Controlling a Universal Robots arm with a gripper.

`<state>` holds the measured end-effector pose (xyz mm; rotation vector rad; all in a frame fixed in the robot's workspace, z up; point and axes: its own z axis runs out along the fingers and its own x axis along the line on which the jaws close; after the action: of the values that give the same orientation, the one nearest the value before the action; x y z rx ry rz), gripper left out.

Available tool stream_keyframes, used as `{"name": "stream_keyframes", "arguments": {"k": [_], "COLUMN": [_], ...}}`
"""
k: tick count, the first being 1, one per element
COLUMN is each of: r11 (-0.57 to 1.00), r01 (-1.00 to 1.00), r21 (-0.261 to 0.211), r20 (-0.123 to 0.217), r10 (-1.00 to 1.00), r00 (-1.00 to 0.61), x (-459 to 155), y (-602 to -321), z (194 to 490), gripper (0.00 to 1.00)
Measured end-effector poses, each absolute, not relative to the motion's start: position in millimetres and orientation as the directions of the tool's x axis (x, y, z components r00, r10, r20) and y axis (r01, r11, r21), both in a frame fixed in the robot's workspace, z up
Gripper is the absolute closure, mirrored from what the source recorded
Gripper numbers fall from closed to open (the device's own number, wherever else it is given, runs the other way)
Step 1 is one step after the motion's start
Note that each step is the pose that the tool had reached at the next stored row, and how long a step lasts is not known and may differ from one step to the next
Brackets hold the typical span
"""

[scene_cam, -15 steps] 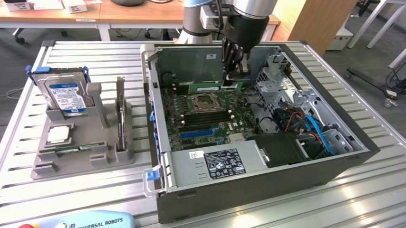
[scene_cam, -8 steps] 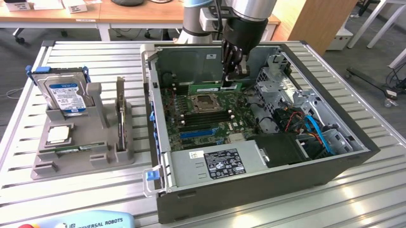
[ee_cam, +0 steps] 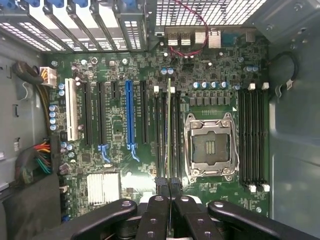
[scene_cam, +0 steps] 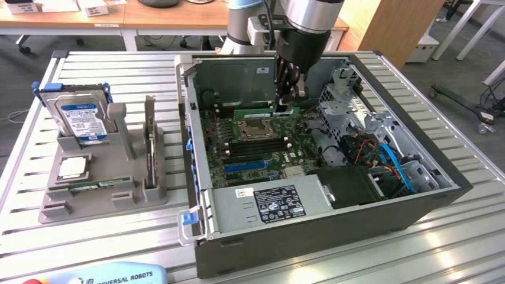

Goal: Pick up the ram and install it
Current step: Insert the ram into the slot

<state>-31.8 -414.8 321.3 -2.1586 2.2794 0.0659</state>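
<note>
While the fingers [ee_cam: 156, 215] clamp the ram [ee_cam: 169, 130], one o'clock of the socket [scene_cam: 254, 128] in the exterior view, we judge tilt could jam it off-slot.

Green ram [ee_cam: 169, 125], black hand [ee_cam: 169, 187], green motherboard [ee_cam: 215, 67] with blue slot [ee_cam: 129, 115], blue-labelled hard drive [scene_cam: 79, 115], grey slatted table [scene_cam: 103, 236]

Arm reaching down, fingers pinched.
The arm [scene_cam: 308, 18] enters the exterior view from twelve o'clock; its gripper [scene_cam: 287, 102] points toward six, fingers [ee_cam: 160, 187] closed together on the ram [ee_cam: 169, 125].
</note>
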Motion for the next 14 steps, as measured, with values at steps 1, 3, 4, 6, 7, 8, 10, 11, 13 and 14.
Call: {"name": "stream_keyframes", "arguments": {"k": [1,3,4,6,7,8,10,11,13,14], "r11": [0.054,0.054,0.054,0.054,0.054,0.054,0.054,0.054,0.051,0.051], "r01": [-0.998,-0.998,-0.998,-0.998,-0.998,-0.998,-0.998,-0.998,-0.998,-0.998], "r21": [0.029,0.029,0.029,0.029,0.029,0.029,0.029,0.029,0.029,0.029], "r20": [-0.030,-0.030,-0.030,-0.030,-0.030,-0.030,-0.030,-0.030,-0.030,-0.030], "r10": [-0.998,-0.998,-0.998,-0.998,-0.998,-0.998,-0.998,-0.998,-0.998,-0.998], "r00": [-0.055,-0.055,-0.055,-0.055,-0.055,-0.055,-0.055,-0.055,-0.052,-0.052], "x": [-31.8,-31.8,-31.8,-31.8,-31.8,-31.8,-31.8,-31.8,-31.8,-31.8], "y": [-414.8,-414.6,-414.5,-414.4,-414.4,-414.4,-414.4,-414.4,-414.4,-414.4], "z": [319.9,316.9,315.5,313.3,312.3,311.4,310.4,310.3,310.2,310.0], "gripper": [0.89,0.89,0.89,0.89,0.89,0.89,0.89,0.89,0.89,0.89]}}
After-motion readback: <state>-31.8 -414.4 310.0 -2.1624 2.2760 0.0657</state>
